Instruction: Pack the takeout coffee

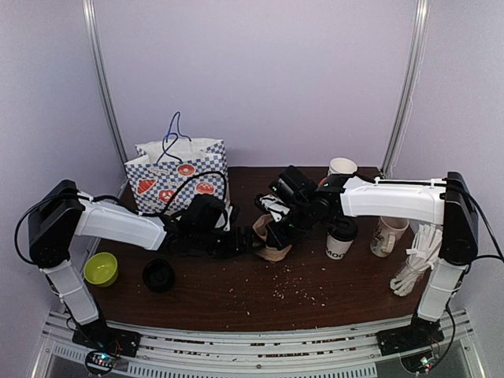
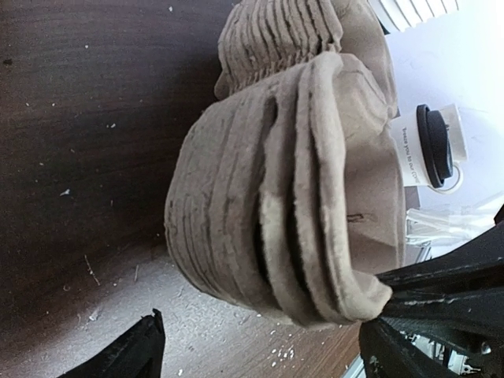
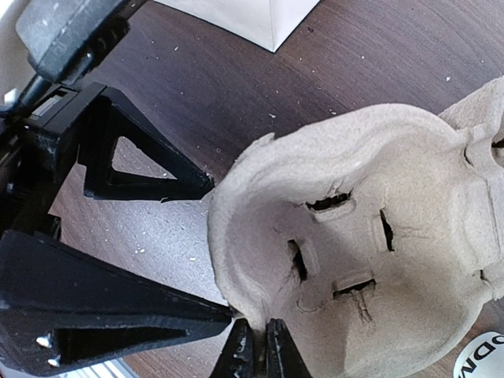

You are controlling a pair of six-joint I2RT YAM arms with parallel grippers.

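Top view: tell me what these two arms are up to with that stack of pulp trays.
Both arms meet at the stack of pulp cup carriers in the middle of the table. The right gripper is shut on the rim of one carrier. The left gripper is open, its jaws either side of the stack, not gripping. The takeout coffee stands untouched just right of the stack, and the paper bag sits at the back left.

rough pulp carrier (image 2: 260, 197), paper takeout coffee (image 2: 429, 150)
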